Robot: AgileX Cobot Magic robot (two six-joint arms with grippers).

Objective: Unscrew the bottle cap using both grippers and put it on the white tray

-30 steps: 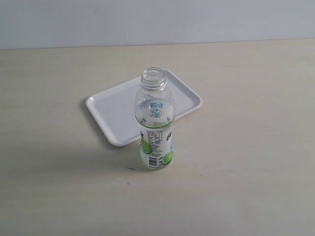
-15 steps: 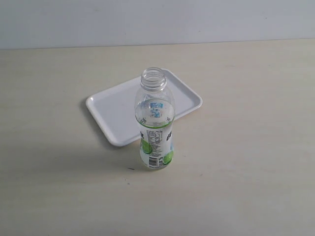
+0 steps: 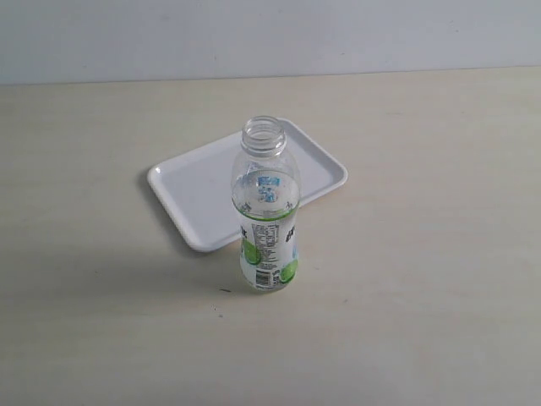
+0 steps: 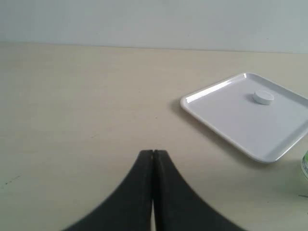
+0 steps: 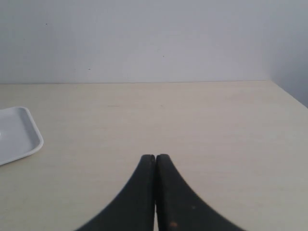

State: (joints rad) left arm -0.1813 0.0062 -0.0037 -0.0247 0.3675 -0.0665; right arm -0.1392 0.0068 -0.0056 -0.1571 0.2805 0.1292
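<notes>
Small white ribbed screw cap [image 4: 263, 97] lies on glossy white rectangular tray [image 4: 226, 118]. Uncapped clear plastic bottle [image 3: 267, 211] upright on pale surface [image 3: 423, 296], tray at its eleven o'clock. Left pincer [image 4: 153, 153], right pincer [image 5: 155, 157]: closed, empty. Likely done; park both wide of bottle.

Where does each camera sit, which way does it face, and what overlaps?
Exterior: raised, off the arms, looking down at the open bottle in front of the tray; no robot parts visible.
Left wrist: low over the table, facing the tray and cap; shut left gripper shows.
Right wrist: low, facing the wall; shut right gripper shows.
All three share the tray.
</notes>
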